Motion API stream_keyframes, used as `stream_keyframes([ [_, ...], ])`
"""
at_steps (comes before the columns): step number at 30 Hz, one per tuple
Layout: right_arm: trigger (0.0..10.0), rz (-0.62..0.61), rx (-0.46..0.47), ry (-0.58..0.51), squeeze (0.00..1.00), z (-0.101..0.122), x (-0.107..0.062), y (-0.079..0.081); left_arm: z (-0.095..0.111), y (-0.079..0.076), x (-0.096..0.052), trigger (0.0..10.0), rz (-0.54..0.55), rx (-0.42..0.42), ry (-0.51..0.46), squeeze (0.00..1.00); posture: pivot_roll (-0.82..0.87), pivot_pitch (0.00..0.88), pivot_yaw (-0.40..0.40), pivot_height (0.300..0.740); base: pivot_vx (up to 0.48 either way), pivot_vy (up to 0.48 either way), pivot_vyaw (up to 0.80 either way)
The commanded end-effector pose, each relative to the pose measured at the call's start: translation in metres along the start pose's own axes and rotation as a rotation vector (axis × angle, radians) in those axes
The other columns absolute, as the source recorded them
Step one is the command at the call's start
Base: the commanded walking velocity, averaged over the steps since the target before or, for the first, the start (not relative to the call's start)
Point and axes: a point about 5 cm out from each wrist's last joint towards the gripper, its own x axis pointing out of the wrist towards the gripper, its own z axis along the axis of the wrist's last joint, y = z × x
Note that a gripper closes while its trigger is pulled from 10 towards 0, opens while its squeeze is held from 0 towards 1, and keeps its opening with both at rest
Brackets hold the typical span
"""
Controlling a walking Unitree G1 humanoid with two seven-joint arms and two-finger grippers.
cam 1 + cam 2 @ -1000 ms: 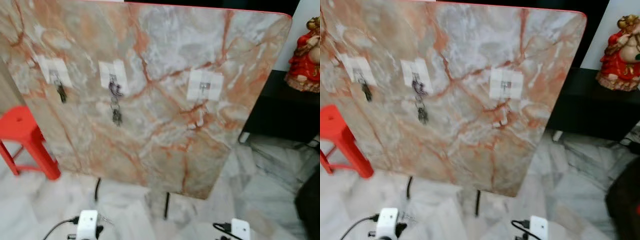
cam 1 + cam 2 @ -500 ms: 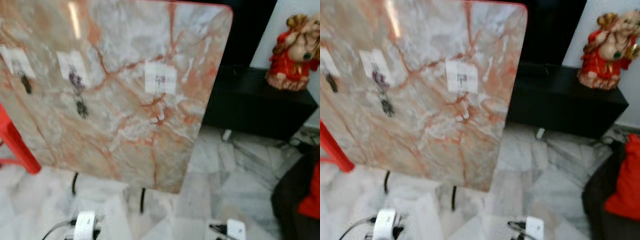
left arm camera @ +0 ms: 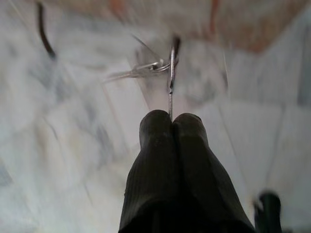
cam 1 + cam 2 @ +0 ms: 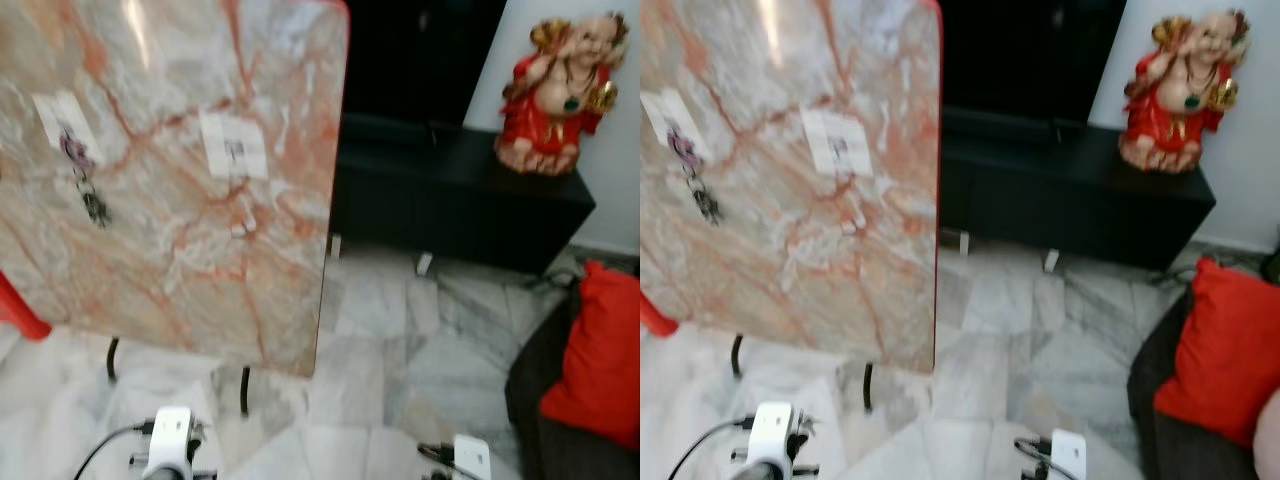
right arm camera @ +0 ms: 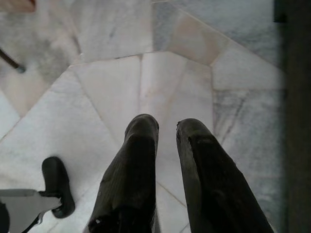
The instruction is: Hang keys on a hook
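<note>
My view swings right, sliding the marble board (image 4: 180, 180) and its free hook (image 4: 235, 150) leftward, while my left gripper (image 3: 171, 119) clamps the keys (image 3: 150, 70), unhung.

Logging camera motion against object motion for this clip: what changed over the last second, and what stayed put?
The head camera swung to the robot's right: the marble board slid toward the left of the picture, and the black cabinet, red figurine and red cushion came into view. The things themselves did not move: the hung keys stay on their hook, and the free hook stays bare. The left gripper pinches a key ring.
</note>
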Motion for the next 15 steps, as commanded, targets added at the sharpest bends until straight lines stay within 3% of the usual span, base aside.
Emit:
stream_keyframes([
  [1, 10.0, 0.003, -0.008, 0.002, 0.0, 0.001, 0.0, 0.001, 0.013, 0.002, 0.003, 10.0, -0.004, 0.001, -0.06, 0.0, 0.02, 0.0, -0.039, 0.74, 0.0, 0.0, 0.0],
  [6, 10.0, 0.005, -0.01, 0.003, 0.0, 0.001, 0.0, 0.0, 0.046, 0.0, 0.007, 10.0, -0.025, 0.044, -0.227, 0.0, 0.02, 0.0, -0.041, 0.74, 0.0, 0.0, 0.0],
  [15, 10.0, 0.007, -0.023, 0.003, 0.0, 0.002, 0.0, 0.0, 0.084, -0.007, -0.001, 10.0, -0.043, 0.077, -0.467, 0.0, 0.02, 0.003, -0.047, 0.74, 0.0, 0.0, 0.0],
])
